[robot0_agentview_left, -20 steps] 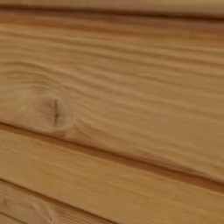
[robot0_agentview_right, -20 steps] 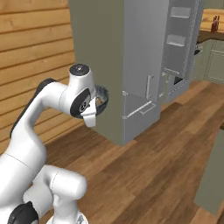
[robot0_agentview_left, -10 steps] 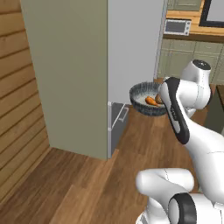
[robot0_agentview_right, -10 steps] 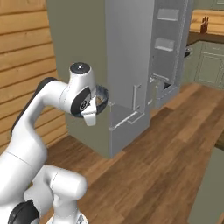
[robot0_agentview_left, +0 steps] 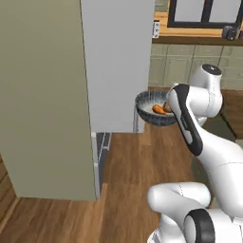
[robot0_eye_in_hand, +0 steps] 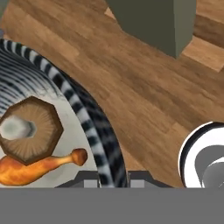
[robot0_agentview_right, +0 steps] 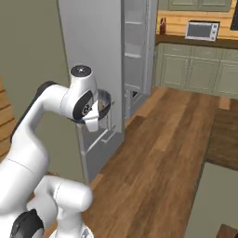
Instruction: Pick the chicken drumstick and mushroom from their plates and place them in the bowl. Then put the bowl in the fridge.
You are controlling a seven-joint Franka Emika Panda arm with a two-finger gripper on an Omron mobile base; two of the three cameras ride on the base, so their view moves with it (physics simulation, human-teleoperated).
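My gripper (robot0_eye_in_hand: 113, 177) is shut on the rim of the bowl (robot0_eye_in_hand: 89, 124), one fingertip on each side of the striped wall. Inside the bowl lie the mushroom (robot0_eye_in_hand: 28, 131) and the chicken drumstick (robot0_eye_in_hand: 35, 168). In the left base view the bowl (robot0_agentview_left: 151, 108) hangs in the air at the arm's end with the drumstick (robot0_agentview_left: 160, 110) visible in it, just right of the fridge (robot0_agentview_left: 118, 61). In the right base view the bowl (robot0_agentview_right: 105, 103) is half hidden behind the hand, in front of the fridge (robot0_agentview_right: 90, 46), whose inner shelves (robot0_agentview_right: 135, 49) show. The plates are out of view.
Wooden floor (robot0_agentview_right: 158, 158) runs between the fridge and grey-green cabinets (robot0_agentview_right: 195, 69). A microwave (robot0_agentview_right: 201, 30) sits on the far counter. A dark counter edge (robot0_agentview_right: 224, 139) stands at the right. The fridge's grey side (robot0_agentview_left: 45, 95) is close on the left.
Both base views have swung with the base: the wooden wall has shrunk to a sliver at the left edge and the fridge and kitchen cabinets are in front. The bowl stays held in the gripper.
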